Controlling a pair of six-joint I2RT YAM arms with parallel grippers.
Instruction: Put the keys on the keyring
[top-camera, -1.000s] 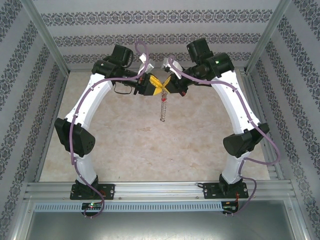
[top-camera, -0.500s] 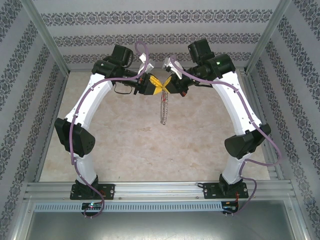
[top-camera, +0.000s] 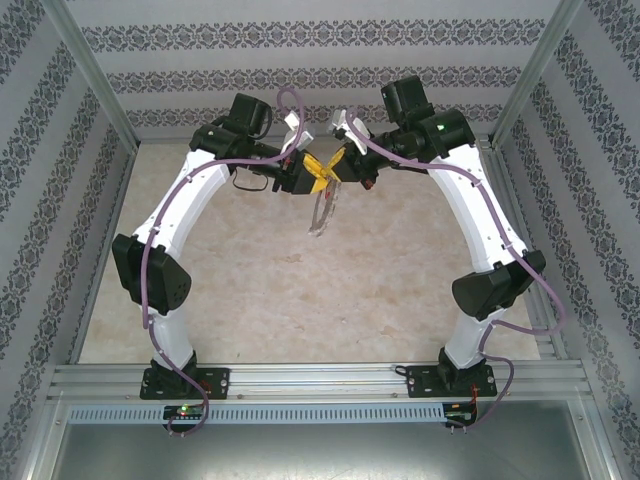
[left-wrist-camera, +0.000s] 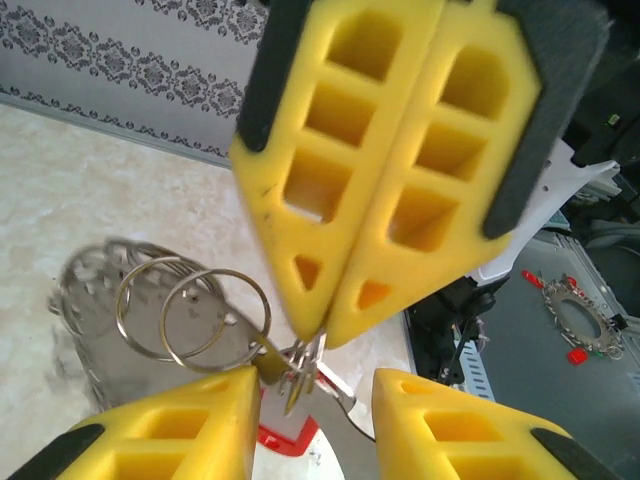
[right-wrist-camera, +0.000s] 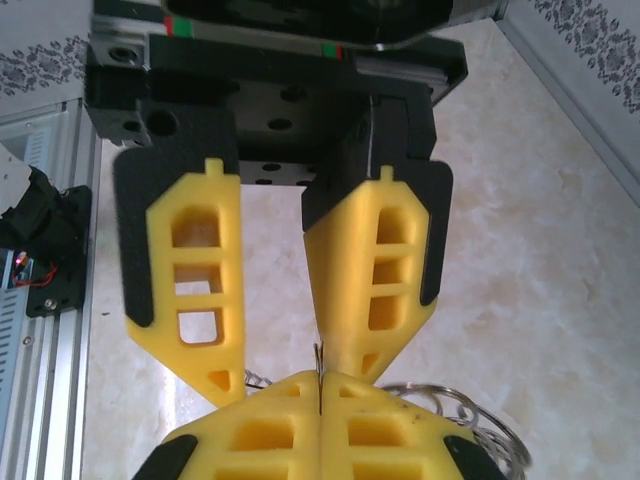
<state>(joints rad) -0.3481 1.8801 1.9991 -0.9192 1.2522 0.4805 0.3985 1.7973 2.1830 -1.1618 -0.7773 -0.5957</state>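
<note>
Presently the work stands at the threading step, both arms raised above the table (top-camera: 250, 290), their tips meeting at 12 o'clock from its centre.

Right gripper (right-wrist-camera: 320, 385): fingers (right-wrist-camera: 250, 430) pressed together, with a thin metal edge nipped between the tips. I judge this to be part of the keyring (top-camera: 322, 212), which dangles from that pinch toward 6 o'clock, clear of the table.

Left gripper (left-wrist-camera: 313, 385): fingers (left-wrist-camera: 470, 425) parted, straddling the pinch point and clamping nothing that I can see.

Key (left-wrist-camera: 287, 437): its red head sits at 6 o'clock just beneath the right gripper's tips, between the left fingers. Whether it is already threaded on a ring cannot be told.

Next move, in my judgement: the left gripper should close on the red head and work it onto a ring while the right holds the loop firm. Alignment will be delicate, as the loop looks floppy.

Count: one red-headed key; one keyring, showing at least two plain rings (left-wrist-camera: 190, 315) at 6 o'clock from the pinch; two grippers.
</note>
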